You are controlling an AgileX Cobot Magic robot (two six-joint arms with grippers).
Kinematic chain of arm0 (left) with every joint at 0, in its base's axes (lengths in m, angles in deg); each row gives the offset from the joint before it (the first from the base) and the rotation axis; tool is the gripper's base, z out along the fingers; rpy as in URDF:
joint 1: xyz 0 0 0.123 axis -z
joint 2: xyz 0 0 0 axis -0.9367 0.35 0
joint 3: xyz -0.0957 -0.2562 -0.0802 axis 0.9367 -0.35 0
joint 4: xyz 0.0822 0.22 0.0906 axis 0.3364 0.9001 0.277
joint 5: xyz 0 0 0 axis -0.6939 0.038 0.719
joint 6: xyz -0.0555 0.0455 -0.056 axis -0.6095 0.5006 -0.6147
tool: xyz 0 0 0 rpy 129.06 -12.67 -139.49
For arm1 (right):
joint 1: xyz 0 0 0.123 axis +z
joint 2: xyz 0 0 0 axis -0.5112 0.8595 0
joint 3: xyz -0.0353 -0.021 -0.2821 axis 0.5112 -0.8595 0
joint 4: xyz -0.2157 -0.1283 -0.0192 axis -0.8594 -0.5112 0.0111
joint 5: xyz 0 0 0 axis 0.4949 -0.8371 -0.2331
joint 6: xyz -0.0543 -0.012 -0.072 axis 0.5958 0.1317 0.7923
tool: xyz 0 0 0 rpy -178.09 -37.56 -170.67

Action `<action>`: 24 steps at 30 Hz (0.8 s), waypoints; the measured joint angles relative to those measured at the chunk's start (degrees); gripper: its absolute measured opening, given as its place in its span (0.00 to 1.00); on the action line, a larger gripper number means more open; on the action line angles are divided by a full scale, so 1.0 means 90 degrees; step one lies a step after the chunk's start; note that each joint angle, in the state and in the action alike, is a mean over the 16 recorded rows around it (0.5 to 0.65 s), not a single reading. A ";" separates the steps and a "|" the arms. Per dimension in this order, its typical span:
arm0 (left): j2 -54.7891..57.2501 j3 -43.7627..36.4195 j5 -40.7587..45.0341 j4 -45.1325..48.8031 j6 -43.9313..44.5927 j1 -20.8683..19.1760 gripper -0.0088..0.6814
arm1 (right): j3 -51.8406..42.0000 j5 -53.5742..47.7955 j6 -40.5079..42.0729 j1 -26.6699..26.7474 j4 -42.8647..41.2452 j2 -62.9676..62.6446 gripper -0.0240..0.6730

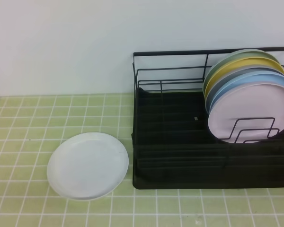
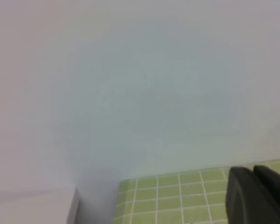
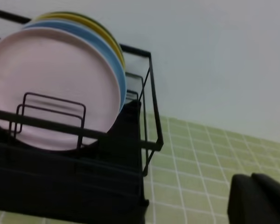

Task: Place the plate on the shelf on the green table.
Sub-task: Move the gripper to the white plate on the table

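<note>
A plain round glossy white plate (image 1: pixel 88 165) lies flat on the light yellow-green tiled surface (image 1: pixel 28 123), just beside the left edge of the black wire dish rack (image 1: pixel 170 142) and not touching it as far as the high view shows. The rack is a rectangle of thin black wire with a black tray base, standing on the same tiles against a white wall (image 1: pixel 61 42).

In the right end of the rack 5 coloured plates stand on edge, leaning back one behind the other: a pale pink plate (image 1: pixel 248 111) in front, then a light blue plate (image 1: pixel 262 78), a grey plate (image 1: pixel 217 87), a yellow plate (image 1: pixel 241 64) and a pale green plate (image 1: pixel 248 52) at the back. Low wire dividers (image 1: pixel 253 128) stand in front of the pink one. The left and middle of the rack hold no plates (only a small pale speck on the tray).

Neither arm shows in the high view. The left end effector (image 2: pixel 253 196) appears as 2 dark fingers at the lower right corner of its wrist view, pressed together with nothing between them, above the tiles near the wall. The right end effector (image 3: pixel 252 198) is likewise pressed together and holds nothing, off the right end of the rack.
</note>
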 joint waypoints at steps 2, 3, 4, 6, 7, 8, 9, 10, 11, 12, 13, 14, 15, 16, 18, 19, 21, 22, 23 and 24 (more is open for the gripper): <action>0.0026 0.0020 0.0079 0.0000 -0.0066 0.0000 0.01 | 0.0046 -0.0155 0.0138 0.0000 0.0058 0.0066 0.03; 0.0050 0.0034 0.0127 0.0000 -0.0101 0.0000 0.01 | 0.0066 -0.0234 0.0200 0.0000 0.0093 0.0117 0.03; 0.0080 0.0048 0.0179 -0.0001 -0.0137 0.0000 0.01 | 0.0086 -0.0295 0.0221 0.0000 0.0133 0.0180 0.03; 0.0164 0.0081 0.0292 -0.0002 -0.0199 0.0000 0.01 | 0.0130 -0.0405 0.0237 0.0000 0.0227 0.0342 0.03; 0.0216 0.0099 0.0350 -0.0003 -0.0226 0.0000 0.01 | 0.0155 -0.0454 0.0241 0.0000 0.0277 0.0438 0.03; 0.0274 0.0120 0.0411 -0.0004 -0.0254 0.0000 0.01 | 0.0181 -0.0503 0.0245 0.0000 0.0329 0.0546 0.03; 0.0338 0.0143 0.0475 -0.0004 -0.0285 0.0000 0.01 | 0.0208 -0.0548 0.0249 0.0000 0.0378 0.0663 0.03; 0.0407 0.0170 0.0542 -0.0005 -0.0323 0.0000 0.01 | 0.0236 -0.0588 0.0254 0.0000 0.0422 0.0789 0.03; 0.0481 0.0199 0.0612 -0.0007 -0.0368 0.0000 0.01 | 0.0264 -0.0631 0.0257 0.0000 0.0464 0.0922 0.03; 0.0562 0.0230 0.0685 -0.0011 -0.0416 0.0000 0.01 | 0.0293 -0.0672 0.0259 0.0000 0.0501 0.1062 0.03; 0.0648 0.0263 0.0762 -0.0022 -0.0461 0.0000 0.01 | 0.0322 -0.0710 0.0260 0.0000 0.0540 0.1205 0.03; 0.0743 0.0301 0.0849 -0.0045 -0.0505 0.0000 0.01 | 0.0351 -0.0745 0.0261 0.0000 0.0582 0.1352 0.03; 0.0848 0.0344 0.0946 -0.0081 -0.0547 0.0000 0.01 | 0.0379 -0.0777 0.0262 0.0000 0.0626 0.1495 0.03; 0.0961 0.0389 0.1050 -0.0129 -0.0587 0.0000 0.01 | 0.0403 -0.0803 0.0262 0.0000 0.0669 0.1627 0.03; 0.1210 0.0488 0.1275 -0.0272 -0.0651 0.0000 0.01 | 0.0447 -0.0845 0.0264 0.0000 0.0747 0.1861 0.03; 0.1342 0.0543 0.1390 -0.0363 -0.0670 0.0000 0.01 | 0.0463 -0.0852 0.0265 0.0000 0.0782 0.1961 0.03; 0.1631 0.0661 0.1630 -0.0585 -0.0684 0.0000 0.01 | 0.0486 -0.0862 0.0267 0.0000 0.0845 0.2123 0.03; 0.1783 0.0721 0.1747 -0.0714 -0.0675 0.0000 0.01 | 0.0493 -0.0868 0.0267 0.0000 0.0878 0.2186 0.03; 0.1944 0.0781 0.1860 -0.0854 -0.0649 0.0000 0.01 | 0.0499 -0.0863 0.0267 0.0000 0.0913 0.2240 0.03; 0.2113 0.0840 0.1969 -0.1008 -0.0604 0.0000 0.01 | 0.0503 -0.0864 0.0267 0.0000 0.0949 0.2283 0.03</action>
